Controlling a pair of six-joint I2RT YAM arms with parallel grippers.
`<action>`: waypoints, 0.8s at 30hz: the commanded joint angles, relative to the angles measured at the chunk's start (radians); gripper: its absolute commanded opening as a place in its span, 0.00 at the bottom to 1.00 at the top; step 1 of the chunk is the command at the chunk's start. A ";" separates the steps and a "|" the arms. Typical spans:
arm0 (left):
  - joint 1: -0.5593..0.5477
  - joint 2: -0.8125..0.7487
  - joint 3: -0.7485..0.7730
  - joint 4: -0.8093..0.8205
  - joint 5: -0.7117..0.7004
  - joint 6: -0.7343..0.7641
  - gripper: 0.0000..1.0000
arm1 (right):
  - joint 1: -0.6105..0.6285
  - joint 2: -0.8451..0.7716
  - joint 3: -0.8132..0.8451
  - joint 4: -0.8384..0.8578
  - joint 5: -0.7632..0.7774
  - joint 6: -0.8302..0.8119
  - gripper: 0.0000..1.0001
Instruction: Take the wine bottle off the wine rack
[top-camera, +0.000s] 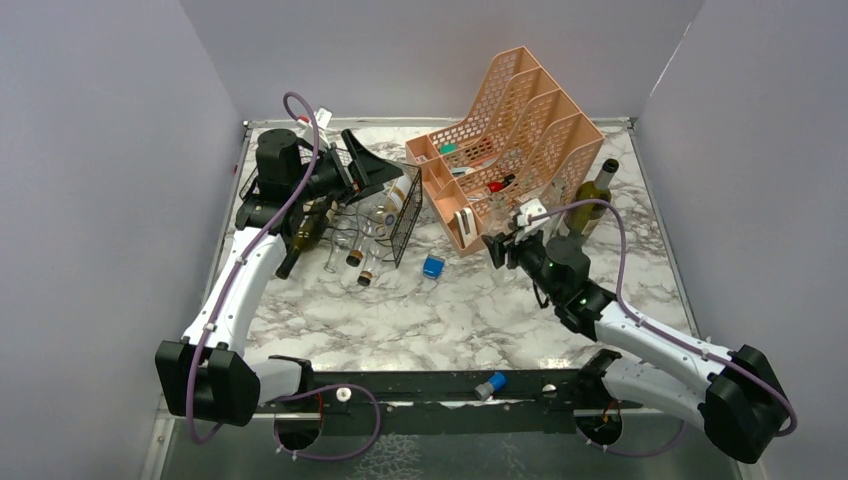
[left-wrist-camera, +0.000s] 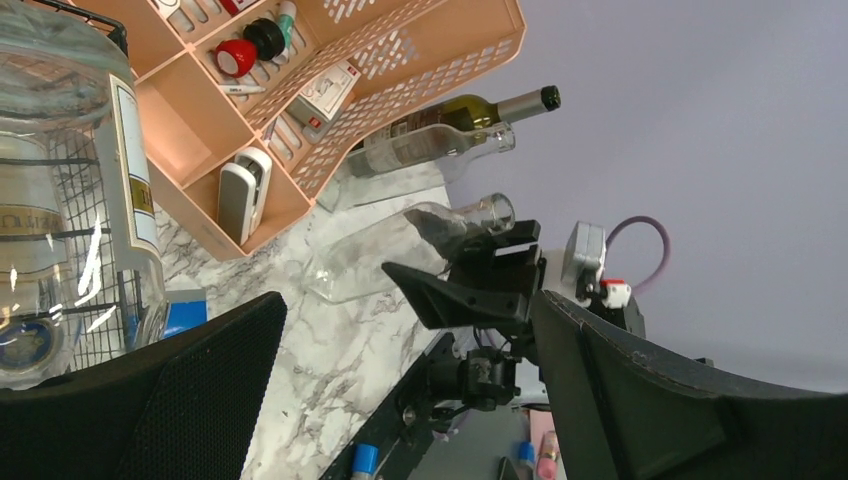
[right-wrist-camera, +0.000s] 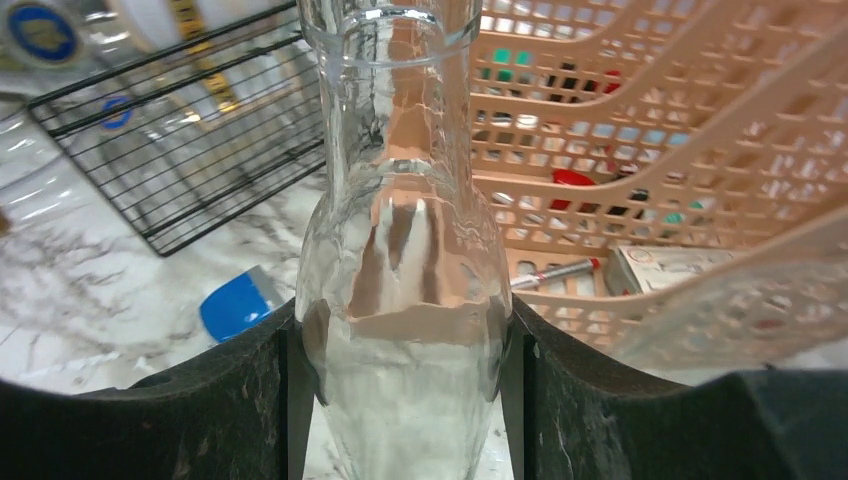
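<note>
Just right of the wine rack (top-camera: 404, 218), on its near side, the clear wine bottle (right-wrist-camera: 400, 200) is already out and pinched at its shoulder between the fingers (right-wrist-camera: 250, 400) of the right gripper (right-wrist-camera: 405, 335). So the pull itself looks pretty much done, with only the set-down probably left, though whether the glass is touching the marble can't be told. Further back, over the rack's top edge, the left gripper (top-camera: 372, 165) is held with its fingers spread wide and nothing between them, and a green bottle (top-camera: 308, 232) plus a few others are seen lying in the rack.
</note>
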 joint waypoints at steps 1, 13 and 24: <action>0.002 -0.031 0.015 -0.018 -0.022 0.027 0.99 | -0.063 0.008 -0.045 0.255 0.023 0.086 0.24; 0.004 -0.057 0.067 -0.092 -0.070 0.131 0.99 | -0.099 0.195 -0.144 0.683 0.080 0.050 0.25; 0.003 -0.059 0.211 -0.403 -0.268 0.442 0.99 | -0.139 0.325 -0.161 0.842 0.099 0.023 0.26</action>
